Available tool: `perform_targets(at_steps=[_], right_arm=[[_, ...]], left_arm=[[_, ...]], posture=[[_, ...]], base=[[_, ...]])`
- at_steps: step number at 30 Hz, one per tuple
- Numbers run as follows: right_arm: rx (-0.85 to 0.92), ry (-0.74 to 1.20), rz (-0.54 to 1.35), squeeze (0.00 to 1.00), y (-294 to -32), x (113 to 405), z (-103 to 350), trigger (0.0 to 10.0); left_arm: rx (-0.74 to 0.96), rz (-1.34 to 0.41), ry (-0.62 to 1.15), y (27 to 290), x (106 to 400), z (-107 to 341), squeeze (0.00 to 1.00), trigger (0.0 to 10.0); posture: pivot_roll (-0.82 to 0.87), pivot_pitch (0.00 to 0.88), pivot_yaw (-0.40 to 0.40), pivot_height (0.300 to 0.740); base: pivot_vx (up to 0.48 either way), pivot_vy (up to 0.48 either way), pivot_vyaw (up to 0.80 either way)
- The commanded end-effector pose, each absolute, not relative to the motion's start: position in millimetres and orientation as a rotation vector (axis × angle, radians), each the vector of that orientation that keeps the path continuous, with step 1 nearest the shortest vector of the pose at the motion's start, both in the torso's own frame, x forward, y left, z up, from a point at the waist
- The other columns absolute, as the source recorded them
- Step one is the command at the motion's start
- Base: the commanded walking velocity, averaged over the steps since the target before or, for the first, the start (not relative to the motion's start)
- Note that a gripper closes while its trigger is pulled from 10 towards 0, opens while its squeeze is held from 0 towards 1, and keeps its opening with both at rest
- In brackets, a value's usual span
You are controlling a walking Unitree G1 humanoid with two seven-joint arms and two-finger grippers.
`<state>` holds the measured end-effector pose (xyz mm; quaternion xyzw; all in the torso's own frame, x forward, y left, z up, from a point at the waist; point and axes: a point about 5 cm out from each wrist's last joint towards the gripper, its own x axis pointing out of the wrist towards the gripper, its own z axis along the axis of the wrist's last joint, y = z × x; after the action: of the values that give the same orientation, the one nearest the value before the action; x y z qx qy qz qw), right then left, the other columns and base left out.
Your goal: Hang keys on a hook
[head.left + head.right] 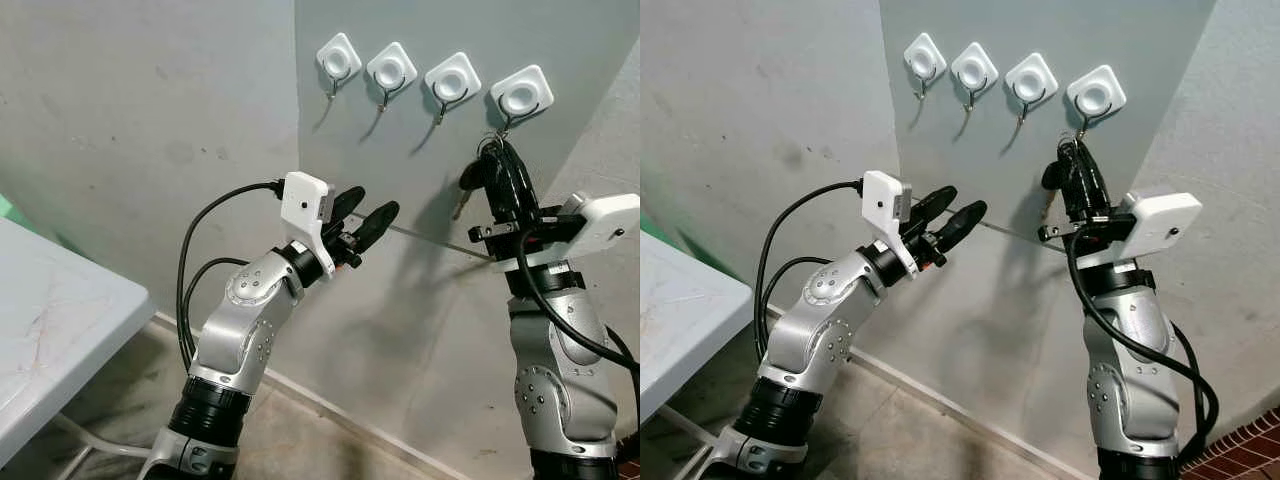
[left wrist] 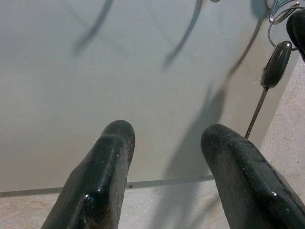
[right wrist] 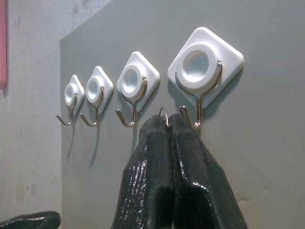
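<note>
White wall hooks [image 3: 198, 102] wait; right gripper [image 3: 169, 125] pinches the light, dangling keys [image 1: 478, 175] by their ring; left gripper [image 1: 368, 218] gapes.

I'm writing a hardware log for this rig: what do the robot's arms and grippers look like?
Both arms are jointed silver metal with black collars and looping black cables. Each wrist carries a white camera box. The left gripper and right gripper each have two long, rounded, glossy black fingers.

Home entry: wall hooks [image 1: 432, 80], table [image 1: 60, 330].
</note>
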<state>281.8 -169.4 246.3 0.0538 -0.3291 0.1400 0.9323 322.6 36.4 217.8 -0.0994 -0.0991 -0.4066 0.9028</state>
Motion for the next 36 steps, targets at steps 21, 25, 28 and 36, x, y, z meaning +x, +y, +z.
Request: perform_targets(at_steps=[21, 25, 28, 36], right_arm=[[0.191, -0.733, 0.276, 0.0, -175, 279, 266, 10.0], [0.198, -0.737, 0.276, 0.0, -175, 279, 268, 10.0], [0.215, -0.743, 0.272, 0.0, -176, 279, 269, 10.0], [0.312, -0.766, 0.26, 0.0, -181, 279, 275, 10.0]], left_arm=[[-0.207, -0.861, -0.22, 34, 320, 222, 0.0, 10.0], [-0.207, -0.86, -0.221, 33, 320, 222, 0.0, 10.0], [-0.209, -0.859, -0.221, 33, 320, 222, 0.0, 10.0], [-0.211, -0.858, -0.222, 33, 320, 222, 0.0, 10.0]], posture=[[-0.02, 0.081, 0.026, 0.74], [-0.02, 0.082, 0.024, 0.74], [-0.02, 0.081, 0.024, 0.74], [-0.02, 0.082, 0.023, 0.74]], base=[[0.0, 0.0, 0.0], [0.0, 0.0, 0.0], [0.0, 0.0, 0.0], [0.0, 0.0, 0.0]])
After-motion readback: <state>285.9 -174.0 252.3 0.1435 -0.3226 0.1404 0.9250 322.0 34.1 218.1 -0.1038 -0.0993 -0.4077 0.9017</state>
